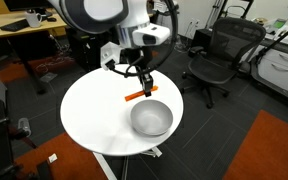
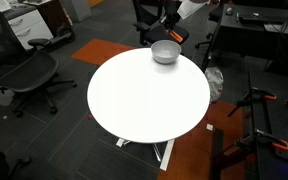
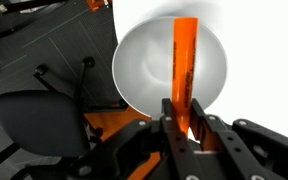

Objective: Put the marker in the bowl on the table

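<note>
Surroundings: black mesh office chairs (image 1: 216, 55) stand on dark carpet, well apart from the round white-topped surface (image 1: 89, 120); a rectangular wooden desk (image 1: 24, 30) lies behind the arm.
Pincer: the black two-finger pincer (image 3: 182, 108) is narrowed onto one end of the slim orange stick-shaped marker (image 3: 182, 60), with a finger on each side.
Marker position: in the wrist view it lies across the inside of the round shallow grey-white bowl (image 3: 139, 70); in an exterior view the marker (image 1: 136, 96) hangs under the pincer (image 1: 144, 82), just beside the bowl (image 1: 151, 118) rim and clear of the surface.
Bowl position: near the surface edge closest to the arm (image 2: 165, 52).
Obstruction: the pincer fingers cover the marker's gripped end.
Hard to make out: in an exterior view the wrist (image 2: 174, 30) is cut off at the top edge, but the marker can be picked out there.
</note>
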Controlling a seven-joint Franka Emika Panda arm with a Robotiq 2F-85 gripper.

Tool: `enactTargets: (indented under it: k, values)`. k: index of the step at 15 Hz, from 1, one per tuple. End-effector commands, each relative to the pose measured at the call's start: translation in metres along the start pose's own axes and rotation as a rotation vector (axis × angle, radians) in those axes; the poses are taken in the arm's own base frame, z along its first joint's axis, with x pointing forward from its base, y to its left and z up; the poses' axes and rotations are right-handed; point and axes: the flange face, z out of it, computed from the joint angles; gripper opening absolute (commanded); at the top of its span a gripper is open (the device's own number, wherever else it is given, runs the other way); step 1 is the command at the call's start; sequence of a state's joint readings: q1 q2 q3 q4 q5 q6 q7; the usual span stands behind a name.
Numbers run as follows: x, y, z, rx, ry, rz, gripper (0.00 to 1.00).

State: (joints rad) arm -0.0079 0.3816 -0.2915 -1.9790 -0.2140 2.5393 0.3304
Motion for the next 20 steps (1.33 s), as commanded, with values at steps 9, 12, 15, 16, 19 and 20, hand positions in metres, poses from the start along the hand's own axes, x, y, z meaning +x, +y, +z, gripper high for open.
enactTargets:
  k: [9,12,15,16,19,20]
  values:
    - [-0.097,-0.108,-0.07,0.212,-0.079,-0.11,0.05]
    - [-0.114,-0.127,-0.053,0.272,-0.144,-0.025,0.05]
    - [-0.121,-0.126,-0.027,0.28,-0.168,0.084,0.05]
    - [-0.121,-0.124,-0.017,0.28,-0.167,0.117,0.05]
    - [-0.121,-0.121,0.015,0.271,-0.168,0.182,0.05]
    - [-0.122,-0.119,0.027,0.25,-0.166,0.184,0.05]
